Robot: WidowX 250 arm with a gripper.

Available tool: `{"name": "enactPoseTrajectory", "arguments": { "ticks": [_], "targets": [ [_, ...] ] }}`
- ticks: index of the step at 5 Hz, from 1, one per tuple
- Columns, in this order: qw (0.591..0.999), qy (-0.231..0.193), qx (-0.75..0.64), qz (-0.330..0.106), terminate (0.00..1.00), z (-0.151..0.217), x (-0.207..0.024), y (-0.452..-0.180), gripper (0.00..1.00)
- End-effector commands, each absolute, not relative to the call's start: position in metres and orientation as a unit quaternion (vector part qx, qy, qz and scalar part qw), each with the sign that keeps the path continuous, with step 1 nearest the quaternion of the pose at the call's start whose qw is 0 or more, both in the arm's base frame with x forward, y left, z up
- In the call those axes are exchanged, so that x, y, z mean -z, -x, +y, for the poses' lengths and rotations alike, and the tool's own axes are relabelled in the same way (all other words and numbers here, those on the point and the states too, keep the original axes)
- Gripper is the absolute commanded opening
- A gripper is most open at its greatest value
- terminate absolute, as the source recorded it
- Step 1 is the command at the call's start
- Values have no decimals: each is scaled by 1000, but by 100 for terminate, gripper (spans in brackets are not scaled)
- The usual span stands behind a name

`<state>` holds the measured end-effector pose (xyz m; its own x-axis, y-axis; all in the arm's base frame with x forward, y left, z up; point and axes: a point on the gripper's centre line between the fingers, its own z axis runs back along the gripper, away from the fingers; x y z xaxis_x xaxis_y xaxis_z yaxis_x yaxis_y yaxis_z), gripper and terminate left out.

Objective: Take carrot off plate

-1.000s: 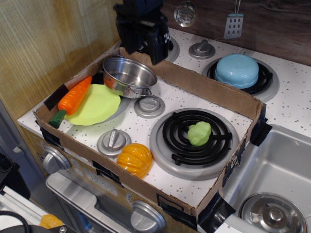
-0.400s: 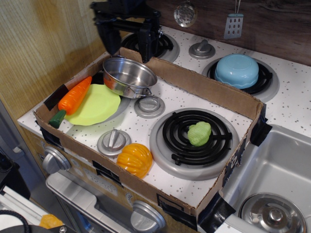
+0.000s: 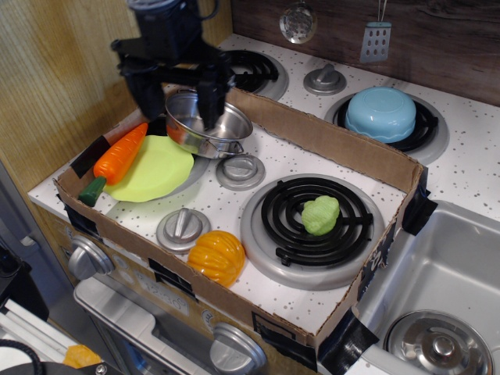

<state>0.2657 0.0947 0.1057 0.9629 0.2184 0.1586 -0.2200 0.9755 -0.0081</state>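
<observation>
The orange carrot (image 3: 119,154) with a dark green stem end lies along the left rim of the lime-green plate (image 3: 155,169), inside the cardboard tray at the left. My black gripper (image 3: 180,105) hangs open above the steel pot (image 3: 207,125), up and to the right of the carrot, with its fingers spread wide. It holds nothing.
A cardboard tray wall (image 3: 328,141) rings the toy stove. An orange pumpkin (image 3: 216,257) sits at the front, a green vegetable (image 3: 320,214) on the black burner, a blue bowl (image 3: 380,114) at the back right, and a sink (image 3: 445,297) to the right.
My gripper has moved left and down, from behind the tray's back wall to over the steel pot, closer to the carrot. The objects have not moved.
</observation>
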Motion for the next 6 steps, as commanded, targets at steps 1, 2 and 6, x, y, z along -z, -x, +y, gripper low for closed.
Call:
{"name": "enactPoseTrajectory", "arguments": {
  "ticks": [1,2,6],
  "targets": [
    [986,-23,-85,-138,0,118,-81,-260,100],
    [985,-32,-64,-154,0,133,-70,-259,100],
    [986,-41,-77,-142,0,169,-57,-264,100]
  ]
}}
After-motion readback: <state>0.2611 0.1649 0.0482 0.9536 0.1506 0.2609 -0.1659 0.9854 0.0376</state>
